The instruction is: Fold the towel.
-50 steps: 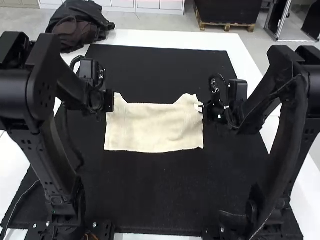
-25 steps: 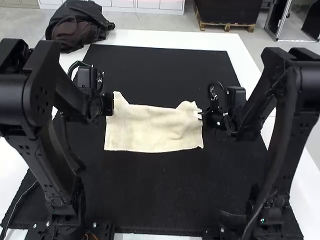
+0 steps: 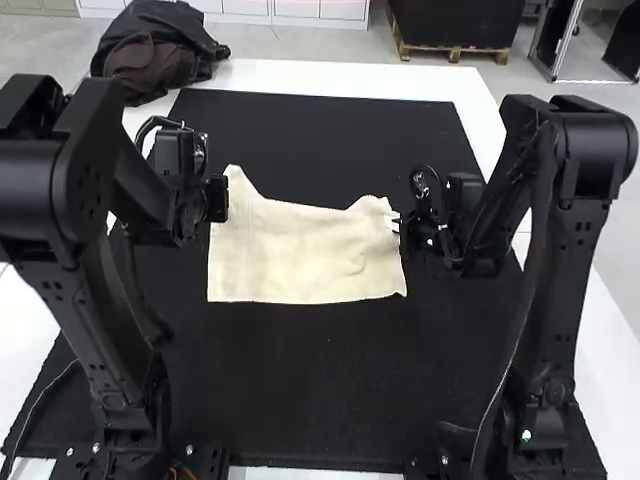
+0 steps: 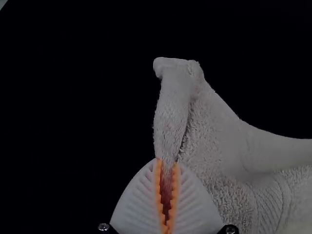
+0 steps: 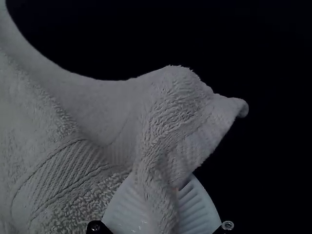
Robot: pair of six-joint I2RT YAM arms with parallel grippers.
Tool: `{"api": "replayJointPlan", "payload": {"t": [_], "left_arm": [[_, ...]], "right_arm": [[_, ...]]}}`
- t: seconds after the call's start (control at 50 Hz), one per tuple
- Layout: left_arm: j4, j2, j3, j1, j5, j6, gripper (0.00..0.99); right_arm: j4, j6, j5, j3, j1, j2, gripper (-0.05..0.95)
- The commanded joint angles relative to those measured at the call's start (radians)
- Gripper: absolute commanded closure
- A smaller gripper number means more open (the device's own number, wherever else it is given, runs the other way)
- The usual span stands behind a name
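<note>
1. Nearest stand the two arms, on the near side of the counter point(image 3: 345, 78): the left arm point(image 3: 115, 330) and the right arm point(image 3: 560, 290) rise at either side and hem in the working space. A thin cable point(image 3: 44, 397) runs outside the left arm's base.
2. Between them lies a large black mat point(image 3: 330, 400) over the white top.
3. The pale towel point(image 3: 310, 260) is in the middle of the mat, its near edge fairly straight, its far corners pulled up into peaks with a sag between.
4. The left tool point(image 3: 222, 199) grips the far left corner; in the left wrist view its orange pads point(image 4: 174, 187) pinch a narrow tuck of cloth, with a flap beyond the tips.
5. The right tool point(image 3: 397, 222) grips near the far right corner, a bunched ridge caught between its white ribbed fingers point(image 5: 195, 204).
6. Farthest, a dark heap of clothing point(image 3: 165, 45) occupies the far left corner, beyond the left arm and well apart from the cloth.
</note>
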Motion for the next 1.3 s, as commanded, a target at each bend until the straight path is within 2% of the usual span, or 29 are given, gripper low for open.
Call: {"api": "replayJointPlan", "payload": {"t": [0.0, 0.12, 0.16, 0.42, 0.68, 0.9, 1.28], "left_arm": [[0.018, 0.022, 0.000, 0.005, -0.003, -0.005, 0.974], [0.064, 0.047, -0.012, 0.010, -0.004, -0.005, 0.974], [0.082, 0.049, -0.017, 0.012, -0.008, -0.006, 0.975], [0.082, 0.029, -0.026, 0.013, -0.011, -0.009, 0.974], [0.039, -0.017, -0.026, 0.013, -0.001, -0.006, 0.975], [-0.019, -0.051, -0.044, 0.013, 0.009, 0.011, 0.974], [-0.066, -0.123, -0.093, 0.053, 0.020, 0.063, 0.974]], "right_arm": [[0.043, 0.019, 0.015, 0.017, -0.002, 0.022, 0.92], [0.089, 0.028, 0.014, 0.015, -0.002, 0.031, 0.92], [0.101, 0.056, 0.014, 0.014, -0.004, 0.031, 0.92], [0.049, 0.165, -0.028, 0.006, -0.008, -0.039, 0.92], [-0.067, 0.229, -0.075, 0.003, -0.010, -0.136, 0.92], [-0.199, 0.245, -0.106, 0.001, -0.013, -0.204, 0.92], [-0.391, 0.246, -0.131, 0.001, -0.054, -0.257, 0.92]]}}
